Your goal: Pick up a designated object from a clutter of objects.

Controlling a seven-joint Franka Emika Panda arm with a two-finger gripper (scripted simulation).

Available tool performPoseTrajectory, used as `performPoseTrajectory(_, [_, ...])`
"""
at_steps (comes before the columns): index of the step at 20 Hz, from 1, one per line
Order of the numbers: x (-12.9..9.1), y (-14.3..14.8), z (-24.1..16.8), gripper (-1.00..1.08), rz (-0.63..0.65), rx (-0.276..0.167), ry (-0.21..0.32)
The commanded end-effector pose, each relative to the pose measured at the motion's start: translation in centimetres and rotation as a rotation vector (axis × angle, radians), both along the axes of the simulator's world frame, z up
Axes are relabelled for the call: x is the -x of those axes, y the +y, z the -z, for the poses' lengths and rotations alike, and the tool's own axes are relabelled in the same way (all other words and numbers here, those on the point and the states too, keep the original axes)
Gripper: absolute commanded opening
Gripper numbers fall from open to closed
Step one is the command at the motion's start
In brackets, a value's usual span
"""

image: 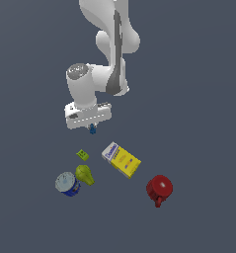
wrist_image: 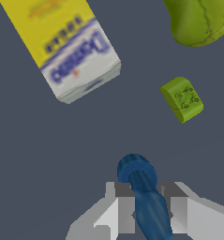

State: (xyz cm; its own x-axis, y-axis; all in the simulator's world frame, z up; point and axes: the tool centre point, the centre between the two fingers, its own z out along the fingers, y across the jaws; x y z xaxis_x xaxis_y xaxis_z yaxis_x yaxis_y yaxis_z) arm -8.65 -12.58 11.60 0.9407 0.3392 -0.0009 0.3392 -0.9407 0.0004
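Exterior view high, distant; wrist view close, downward; shared: yellow-and-white box (image: 121, 159) (wrist_image: 63, 45).

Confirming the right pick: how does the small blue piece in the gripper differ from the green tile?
The blue piece is slim, rounded and dark blue; the green tile is blocky, square and studded. The blue piece sits between the gripper fingers, lifted in the exterior view; the tile lies free on the floor. Both are tiny.

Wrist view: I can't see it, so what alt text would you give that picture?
The robot's gripper is shut on a slim dark-blue piece, held between its two grey fingers above a dark grey floor. Beyond it lie a yellow-and-white box, a small green tile and part of a yellow-green pear-like lump.
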Motion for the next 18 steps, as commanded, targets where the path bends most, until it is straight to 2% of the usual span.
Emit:
performPoseTrajectory(1, [-0.2,1.3,-2.1,-1.0,0.0,0.002,0.0])
performPoseTrajectory(18, [-2.4,11.7,-18.0,-1.0,0.0,0.005,0.0])
